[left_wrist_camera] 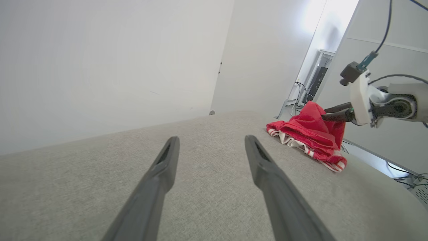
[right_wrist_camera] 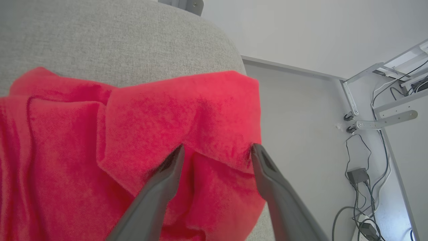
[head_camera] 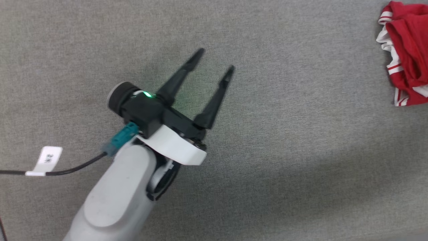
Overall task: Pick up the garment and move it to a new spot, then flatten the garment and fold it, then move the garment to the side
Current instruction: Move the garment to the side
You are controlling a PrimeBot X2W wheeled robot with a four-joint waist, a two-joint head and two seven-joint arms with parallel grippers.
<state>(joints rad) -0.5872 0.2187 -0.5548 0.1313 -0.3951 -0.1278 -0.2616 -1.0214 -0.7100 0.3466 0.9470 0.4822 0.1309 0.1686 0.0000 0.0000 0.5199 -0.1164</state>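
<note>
L gripper (head_camera: 215, 59) near, hovering over grey padded surface (head_camera: 284, 150), fingers spread wide. Far right, at surface edge: garment (head_camera: 406, 50), crumpled heap, thin red fabric, white trim w/ red stripes poking out at sides. R gripper (right_wrist_camera: 218, 147) on it, fingers apart, tips pressed into raised red fold.
</note>
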